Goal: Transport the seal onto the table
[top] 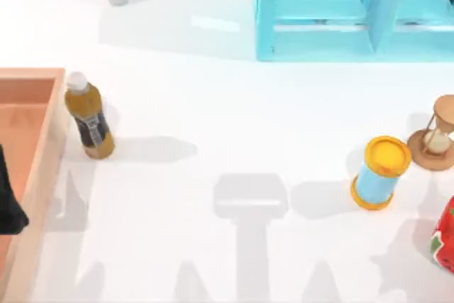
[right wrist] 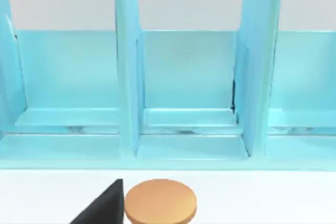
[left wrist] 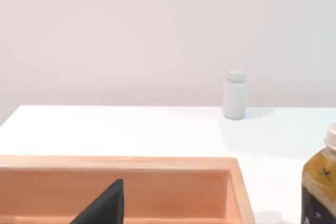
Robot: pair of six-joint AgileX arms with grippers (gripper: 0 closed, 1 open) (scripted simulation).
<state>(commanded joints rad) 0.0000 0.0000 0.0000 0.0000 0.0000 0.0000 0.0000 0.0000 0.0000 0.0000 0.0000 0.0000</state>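
Evidently early yet: the left tool (top: pixel 8 202) hangs over the tray (top: pixel 44 140) at nine o'clock, whether open or closed I cannot tell, the right tool (right wrist: pixel 105 207) idles by the hourglass (top: pixel 436 136) at three o'clock, and the stamp is not yet on the surface (top: pixel 234 111).

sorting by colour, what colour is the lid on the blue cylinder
Yellow; the lid on the blue cylinder shows best in the top view.

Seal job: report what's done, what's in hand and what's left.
Done: nothing confirmed; the table carries a tea bottle, a blue cylinder and an hourglass. In hand: the left gripper hangs over the wooden tray at the table's left. The right gripper is parked near the hourglass. Left: getting the seal onto the table.
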